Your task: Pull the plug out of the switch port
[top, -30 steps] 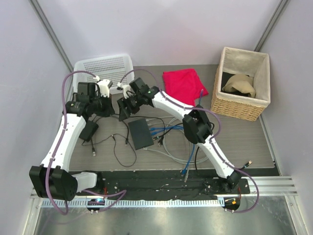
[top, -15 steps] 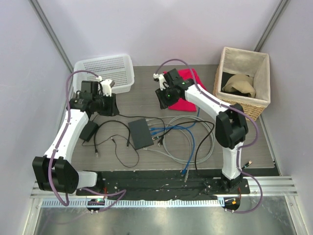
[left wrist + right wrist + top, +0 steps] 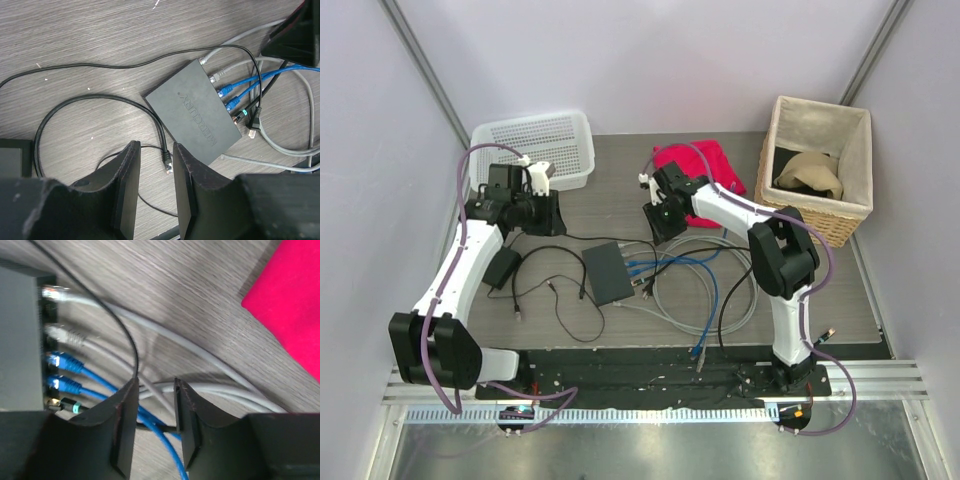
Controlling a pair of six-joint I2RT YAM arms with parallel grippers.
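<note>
Since a second ago, the right arm has pulled back from the left-centre of the table toward the red cloth (image 3: 718, 160), and the left claw has parted its fingers.

On the left, the left arm leans up the table's left side and bends at the wrist toward the centre. The left gripper (image 3: 155, 147) hangs just in front of the white basket (image 3: 535, 140), with a narrow gap between its fingers and nothing held.

At centre, the switch (image 3: 192, 117) lies flat on the table (image 3: 620, 195). Grey, blue and black plugs (image 3: 226, 90) sit in its right edge.

To the right, the right arm folds sharply at its elbow. The right gripper (image 3: 155, 382) hovers over the cables (image 3: 100, 377) beside the switch, fingers slightly apart and empty.

A wicker basket (image 3: 810, 222) stands far right.
</note>
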